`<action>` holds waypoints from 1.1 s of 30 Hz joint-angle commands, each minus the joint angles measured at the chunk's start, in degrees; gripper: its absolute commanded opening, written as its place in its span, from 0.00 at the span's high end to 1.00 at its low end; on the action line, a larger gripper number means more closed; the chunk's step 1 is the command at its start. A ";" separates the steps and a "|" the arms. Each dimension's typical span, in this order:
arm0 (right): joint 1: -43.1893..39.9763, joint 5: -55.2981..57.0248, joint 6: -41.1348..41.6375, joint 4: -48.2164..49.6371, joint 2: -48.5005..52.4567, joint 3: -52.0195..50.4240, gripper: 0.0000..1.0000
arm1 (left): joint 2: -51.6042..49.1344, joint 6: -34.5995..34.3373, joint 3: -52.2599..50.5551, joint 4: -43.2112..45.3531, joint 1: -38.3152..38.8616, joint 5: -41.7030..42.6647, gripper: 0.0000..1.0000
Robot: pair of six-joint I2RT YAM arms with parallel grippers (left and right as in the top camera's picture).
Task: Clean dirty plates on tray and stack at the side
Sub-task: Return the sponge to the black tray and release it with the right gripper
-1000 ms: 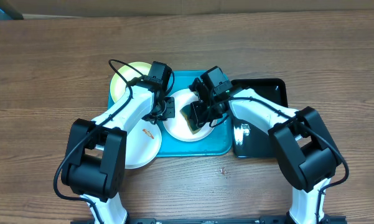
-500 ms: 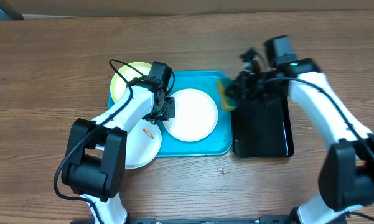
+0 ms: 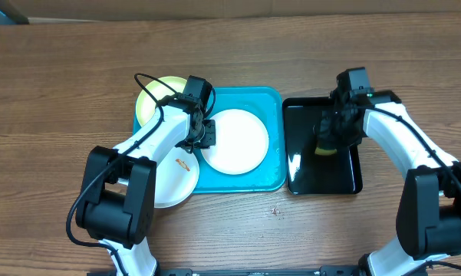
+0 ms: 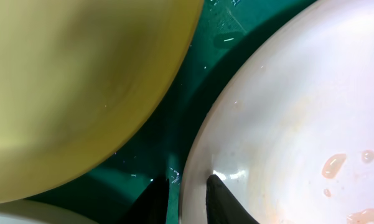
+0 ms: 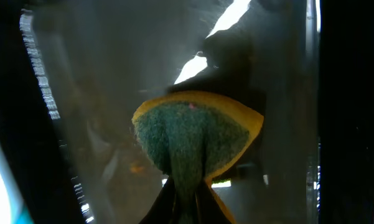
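The blue tray (image 3: 274, 175) holds one white plate (image 3: 238, 142), wet with pale orange drops. The left fingers (image 4: 224, 202) stand slightly apart astride its 9 o'clock rim. A yellow-green plate (image 3: 149, 100) overlaps the tray at 10 o'clock, and a smeared white plate (image 3: 172, 188) overlaps it at 7 o'clock. Over the black tray (image 3: 322, 178) at 3 o'clock, the right fingers (image 5: 163, 208) are clamped on a sponge (image 5: 193, 134).

**Off-task items on the bench**

We note a wooden table (image 3: 61, 77), its grain running side to side. On it sits a narrow black tray (image 3: 334, 176), glossy, with bright reflections on its floor. A sponge (image 3: 324, 147), yellow with a green scouring face, is over the tray's middle. In the right wrist view it is folded, green side bulging out. We cannot tell whether it touches the floor. A small speck (image 3: 274, 209) lies on the table near the tray.
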State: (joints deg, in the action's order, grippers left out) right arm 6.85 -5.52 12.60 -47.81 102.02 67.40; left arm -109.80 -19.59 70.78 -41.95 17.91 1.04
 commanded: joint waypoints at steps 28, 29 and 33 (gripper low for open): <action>-11.87 2.27 2.43 -17.00 -1.07 24.83 0.00 | 0.09 -0.11 16.70 -13.05 0.11 -5.88 0.96; -11.87 2.27 2.43 -17.03 -1.07 24.83 0.00 | 0.09 -0.11 17.86 -13.84 0.11 -7.15 0.96; -11.87 2.27 2.43 -17.00 -1.07 24.83 0.00 | 0.09 1.07 22.73 -16.59 0.11 -10.58 0.96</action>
State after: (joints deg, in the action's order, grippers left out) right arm -5.15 -3.60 14.76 -65.12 101.47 91.59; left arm -109.80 -19.51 89.67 -57.74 17.91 -5.32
